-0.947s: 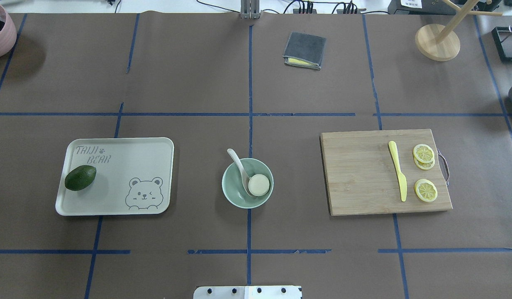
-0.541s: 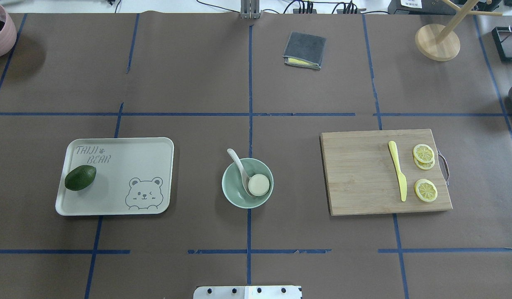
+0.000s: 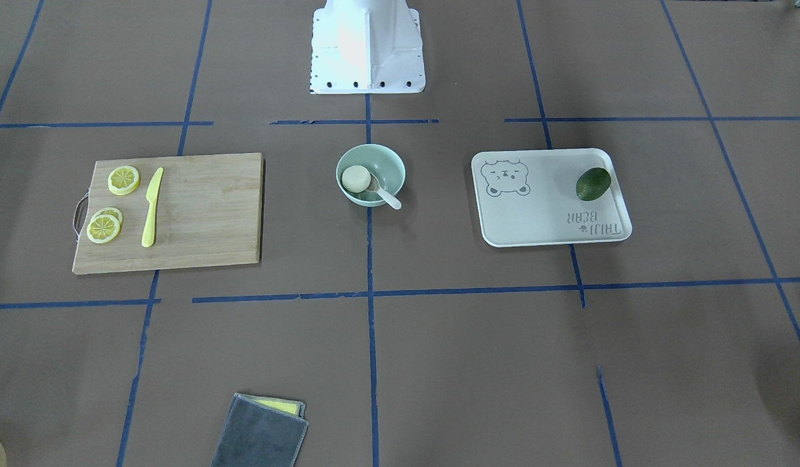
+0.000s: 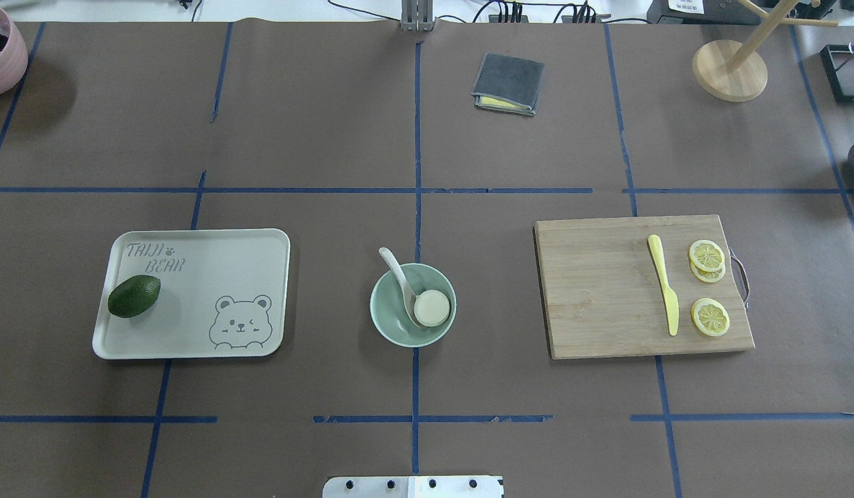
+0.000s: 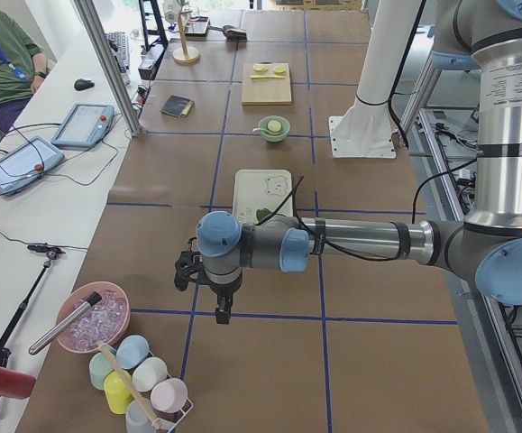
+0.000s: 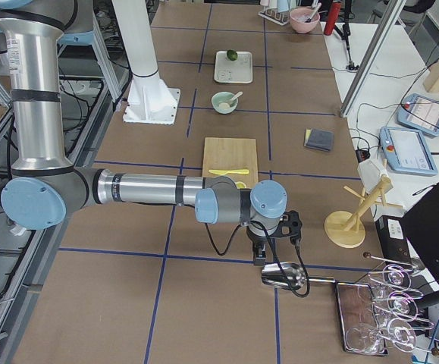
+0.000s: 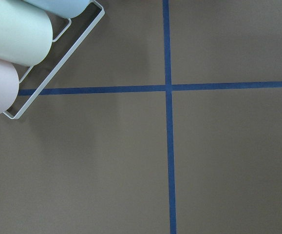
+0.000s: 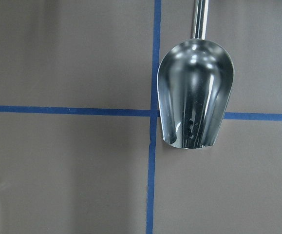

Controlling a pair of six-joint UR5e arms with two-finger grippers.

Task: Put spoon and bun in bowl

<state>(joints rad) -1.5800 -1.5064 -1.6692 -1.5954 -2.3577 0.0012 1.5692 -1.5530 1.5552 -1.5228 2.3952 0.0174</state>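
The pale mint-green bowl stands at the table's middle and also shows in the front-facing view. The white bun lies in it with its flat cream underside up. The off-white spoon rests in the bowl beside the bun, its handle leaning out over the rim. My left gripper hangs over bare table far off at the left end. My right gripper hangs far off at the right end. Each shows in a side view only, so I cannot tell whether it is open or shut.
A tray with an avocado lies left of the bowl. A cutting board with a yellow knife and lemon slices lies right. A grey cloth, a wooden stand, a metal scoop and racked cups sit at the edges.
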